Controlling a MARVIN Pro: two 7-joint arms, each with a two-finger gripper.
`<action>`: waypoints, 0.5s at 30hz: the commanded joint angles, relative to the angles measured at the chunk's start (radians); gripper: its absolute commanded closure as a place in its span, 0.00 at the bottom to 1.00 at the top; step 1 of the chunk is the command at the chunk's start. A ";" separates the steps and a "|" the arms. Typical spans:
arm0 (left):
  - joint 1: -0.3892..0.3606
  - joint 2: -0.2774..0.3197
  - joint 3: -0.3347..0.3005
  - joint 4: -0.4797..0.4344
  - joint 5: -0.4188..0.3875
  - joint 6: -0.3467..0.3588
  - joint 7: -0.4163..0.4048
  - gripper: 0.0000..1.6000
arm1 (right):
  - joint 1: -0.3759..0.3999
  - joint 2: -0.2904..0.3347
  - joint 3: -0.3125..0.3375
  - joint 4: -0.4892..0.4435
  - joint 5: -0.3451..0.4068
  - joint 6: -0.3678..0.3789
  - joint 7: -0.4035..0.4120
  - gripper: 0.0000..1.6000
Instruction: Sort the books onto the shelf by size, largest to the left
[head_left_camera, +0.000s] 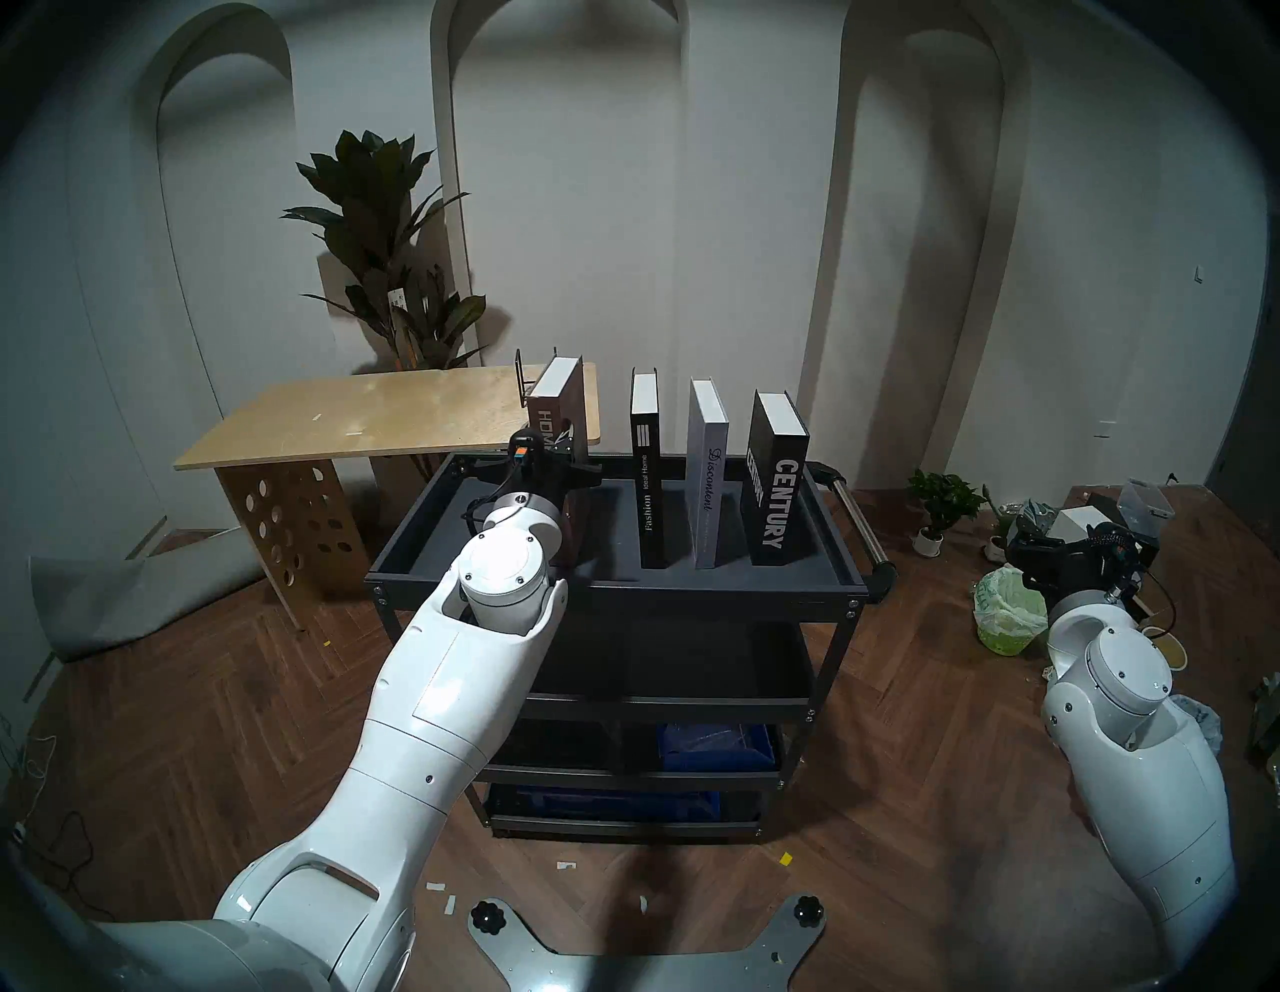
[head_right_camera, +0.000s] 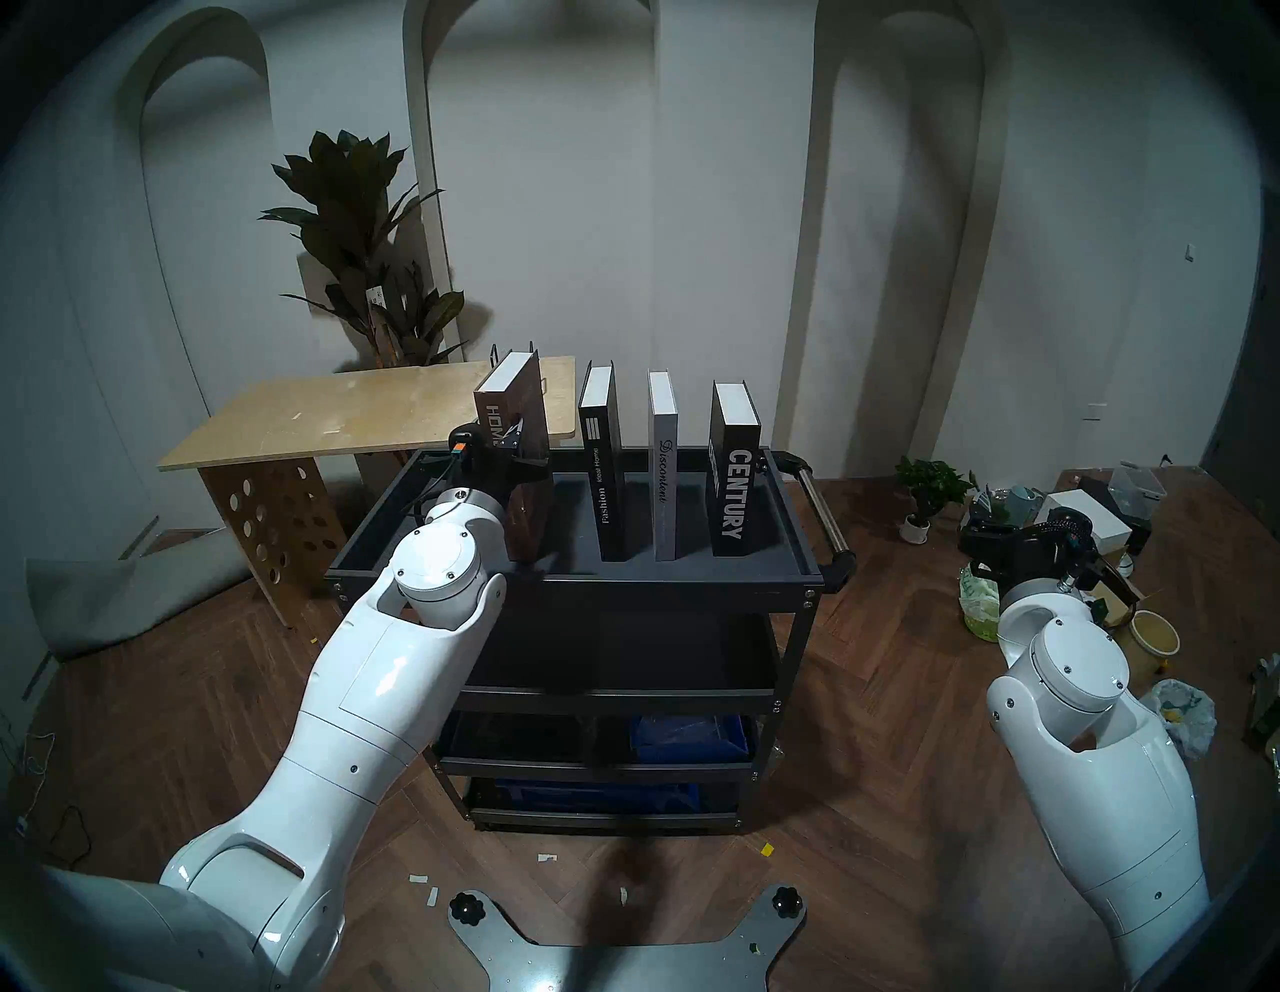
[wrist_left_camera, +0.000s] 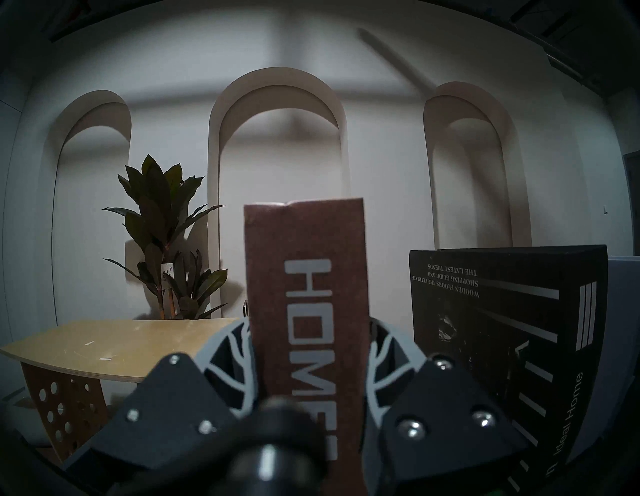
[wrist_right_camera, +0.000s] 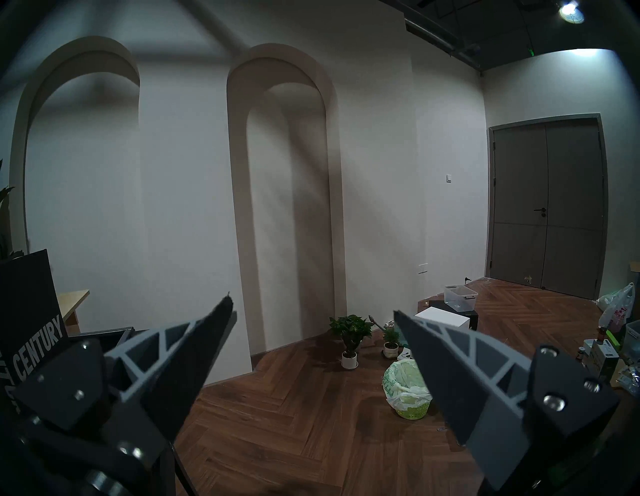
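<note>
Wrist view shows you both fingers of the left claw pinching the HOMES book; head view hides one. It stands leftmost on the shelf. Right claw hangs spread, well apart.

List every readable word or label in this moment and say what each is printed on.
"HOMES", last letter hidden: spine of the brown book in the left gripper.
"Fashion Ideal Home": spine of the slim black book; its cover reads "WOODEN FLOORS THE ULTIMATE SHOPPING GUIDE AND THE LATEST TRENDS".
"Discontent": grey book.
"CENTURY": thick black book.
Plant tag: too small.
</note>
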 joint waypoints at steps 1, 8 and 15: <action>-0.039 -0.013 0.001 -0.015 -0.001 0.005 -0.004 0.96 | 0.019 0.003 0.005 -0.003 0.002 -0.011 0.007 0.00; -0.040 -0.021 -0.002 -0.021 0.001 0.034 0.001 0.63 | 0.022 0.000 0.008 0.003 0.003 -0.015 0.011 0.00; -0.044 -0.026 -0.001 -0.016 0.007 0.047 0.004 0.54 | 0.025 -0.001 0.010 0.009 0.004 -0.017 0.017 0.00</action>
